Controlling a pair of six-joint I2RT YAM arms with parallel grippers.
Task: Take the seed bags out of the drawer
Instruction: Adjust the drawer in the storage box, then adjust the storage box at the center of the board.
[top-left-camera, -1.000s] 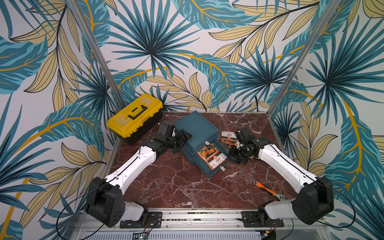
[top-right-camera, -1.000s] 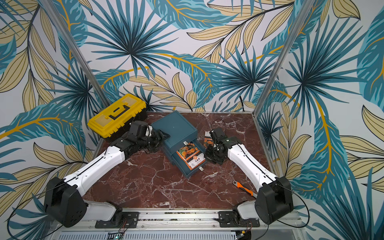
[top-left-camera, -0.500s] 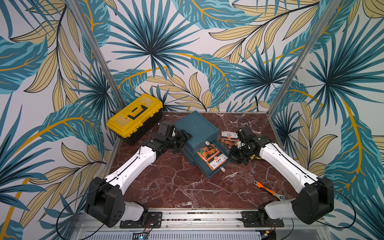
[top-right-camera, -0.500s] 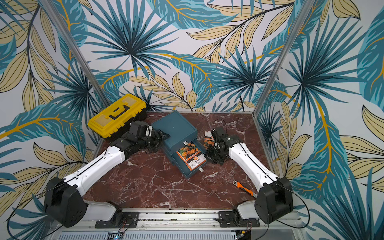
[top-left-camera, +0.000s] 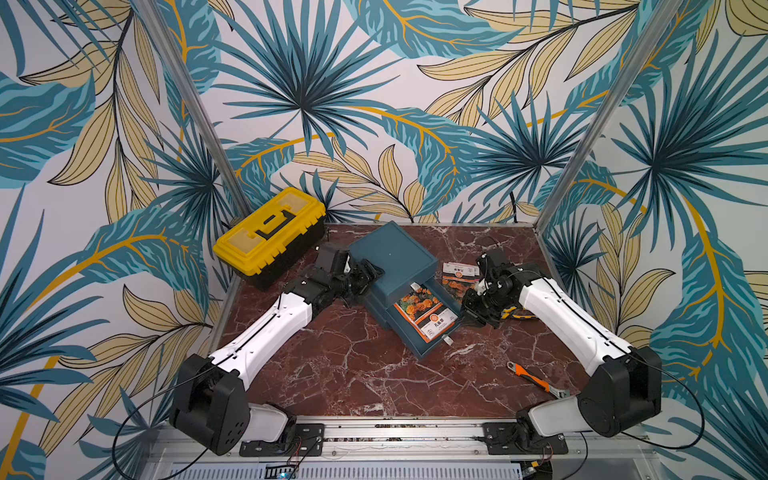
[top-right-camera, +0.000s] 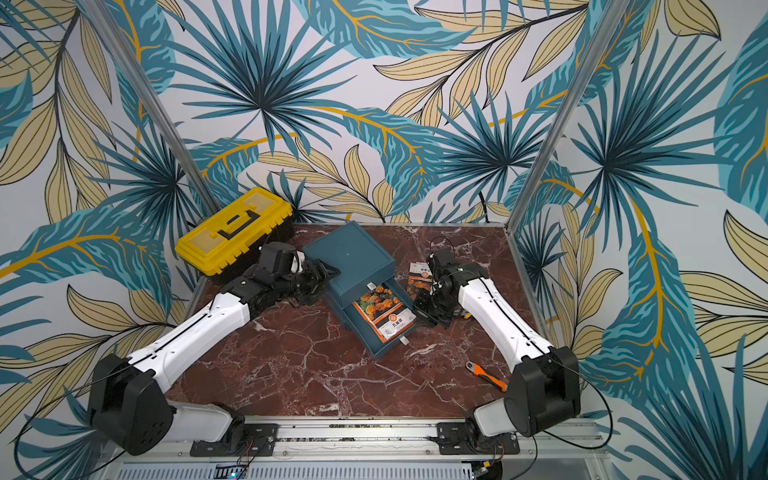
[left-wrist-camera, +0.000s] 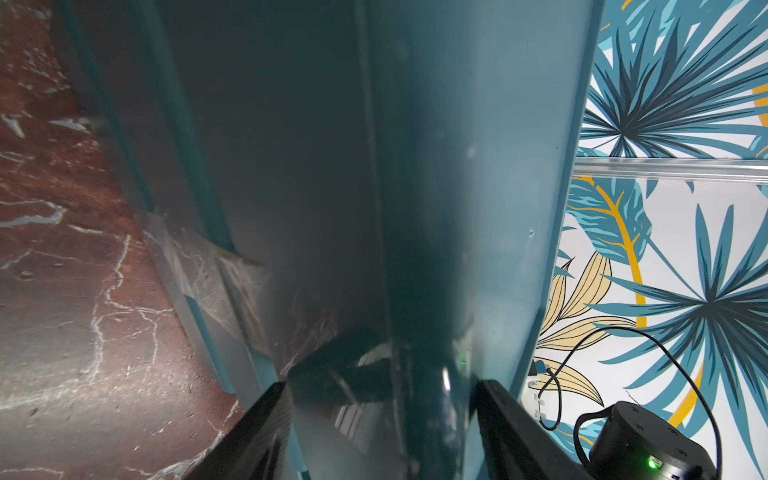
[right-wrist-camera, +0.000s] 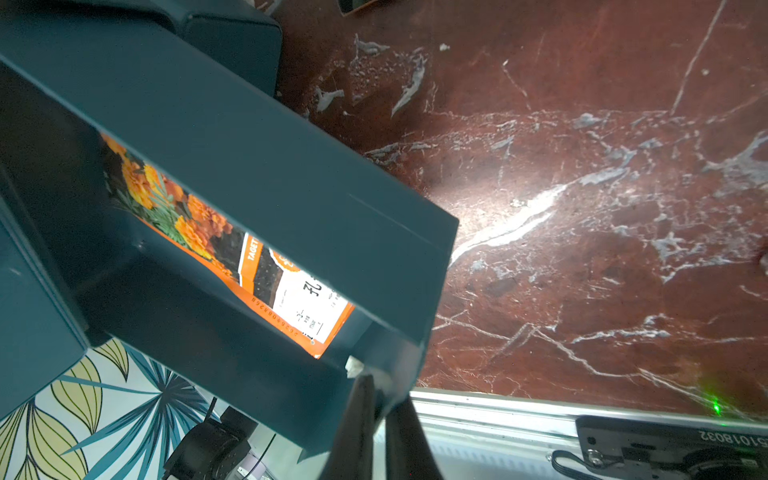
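A teal drawer cabinet (top-left-camera: 390, 253) (top-right-camera: 347, 251) stands mid-table with one drawer (top-left-camera: 419, 353) pulled out. A seed bag (top-left-camera: 426, 311) (top-right-camera: 382, 311) (right-wrist-camera: 232, 249) with orange flowers on its front lies flat in that drawer. More seed bags (top-left-camera: 457, 276) (top-right-camera: 419, 276) lie on the table to the right of the cabinet. My right gripper (top-left-camera: 467, 318) (right-wrist-camera: 380, 395) is shut on the wall of the open drawer at its front right corner. My left gripper (top-left-camera: 370, 270) (left-wrist-camera: 380, 386) straddles the cabinet's front left edge, a finger against each side.
A yellow toolbox (top-left-camera: 270, 232) sits at the back left, close behind the left arm. An orange-handled wrench (top-left-camera: 534, 380) lies at the front right. Yellow-handled pliers (top-left-camera: 515, 313) peek out under the right arm. Metal frame posts (top-left-camera: 582, 153) and patterned walls enclose the table.
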